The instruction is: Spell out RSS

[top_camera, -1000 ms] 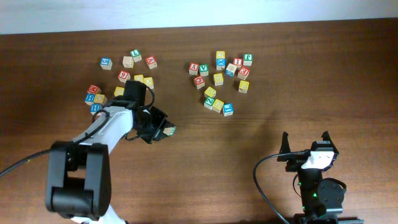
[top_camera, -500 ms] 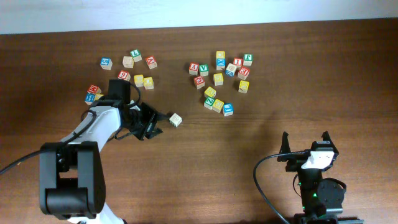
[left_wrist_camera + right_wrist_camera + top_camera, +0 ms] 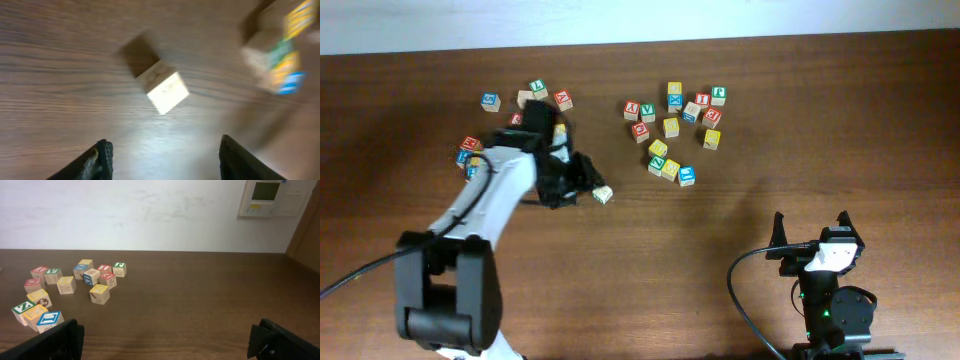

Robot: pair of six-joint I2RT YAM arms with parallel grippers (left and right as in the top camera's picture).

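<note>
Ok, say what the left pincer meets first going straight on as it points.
The small pale wooden cube lying alone, just ahead of the open left pincer; depth is hard to judge.

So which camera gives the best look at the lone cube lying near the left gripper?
Left wrist: the lone cube sits large mid-frame, plain wooden faces showing, though blurred. Overhead shows it tiny beside the left gripper. Right wrist misses it.

Dark wooden table (image 3: pixel 720 250): left cube cluster (image 3: pixel 491 101), centre cube cluster (image 3: pixel 671 127), lone cube (image 3: pixel 603 194) between them, top face seemingly blank.
</note>
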